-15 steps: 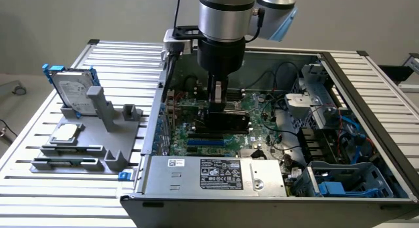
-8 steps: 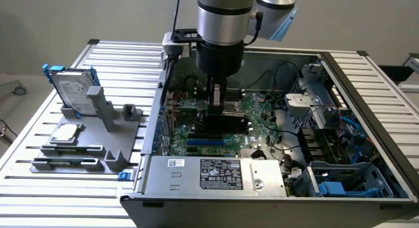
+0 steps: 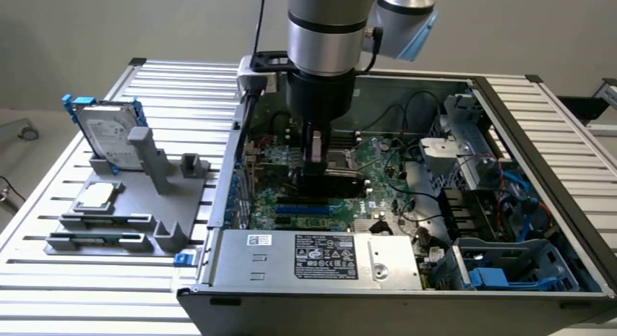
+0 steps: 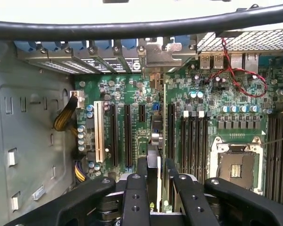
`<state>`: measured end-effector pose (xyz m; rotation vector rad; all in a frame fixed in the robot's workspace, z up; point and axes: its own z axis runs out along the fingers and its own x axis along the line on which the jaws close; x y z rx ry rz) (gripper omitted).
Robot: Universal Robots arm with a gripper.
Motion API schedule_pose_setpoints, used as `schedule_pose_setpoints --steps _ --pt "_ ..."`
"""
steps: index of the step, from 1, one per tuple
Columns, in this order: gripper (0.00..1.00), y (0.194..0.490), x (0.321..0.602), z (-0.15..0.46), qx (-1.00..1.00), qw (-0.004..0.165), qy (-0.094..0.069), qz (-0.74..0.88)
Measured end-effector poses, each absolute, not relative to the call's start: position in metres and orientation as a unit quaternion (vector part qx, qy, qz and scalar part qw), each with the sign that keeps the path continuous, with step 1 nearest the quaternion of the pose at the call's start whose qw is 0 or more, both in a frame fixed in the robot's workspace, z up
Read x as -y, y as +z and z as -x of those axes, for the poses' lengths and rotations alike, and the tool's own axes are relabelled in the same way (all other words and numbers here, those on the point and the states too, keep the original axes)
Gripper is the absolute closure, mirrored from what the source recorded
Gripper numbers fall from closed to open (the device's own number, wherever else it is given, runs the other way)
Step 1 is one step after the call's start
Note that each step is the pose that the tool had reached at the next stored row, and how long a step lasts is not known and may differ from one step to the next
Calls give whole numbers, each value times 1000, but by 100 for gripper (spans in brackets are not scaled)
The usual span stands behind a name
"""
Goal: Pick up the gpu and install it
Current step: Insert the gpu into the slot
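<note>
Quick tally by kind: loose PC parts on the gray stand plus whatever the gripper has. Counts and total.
hard drive: 1, upright on the stand
silver chip: 1, flat on the stand
gpu: 1, in the motherboard slot, the gripper letting go of it
memory stick: 2, on the stand
Total: 5

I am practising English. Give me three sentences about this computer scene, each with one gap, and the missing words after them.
1. The hand lets go of the graphics card inside the open computer ____.
2. The hard drive on the grey stand has ____ rails.
3. The small square chip on that stand is ____ in colour.
Missing words: case; blue; silver.
</note>
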<state>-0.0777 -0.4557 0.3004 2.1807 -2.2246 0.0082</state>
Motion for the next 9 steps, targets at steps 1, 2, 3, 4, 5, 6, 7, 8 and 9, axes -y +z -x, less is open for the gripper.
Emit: schedule_pose_setpoints --steps 1,2,3,4,5,6,7,8,9 --pt "74 299 456 78 713 13 3 -701" --pt "74 298 456 79 712 13 3 -702" --pt "74 298 456 79 711 13 3 -703" --pt "74 297 456 79 711 13 3 -703" --pt "74 296 456 80 710 13 3 -704" --pt "74 296 456 80 710 13 3 -704" --pt "74 296 456 80 710 13 3 -704" --pt "74 296 456 80 710 13 3 -704" --pt "74 295 456 80 710 13 3 -704"
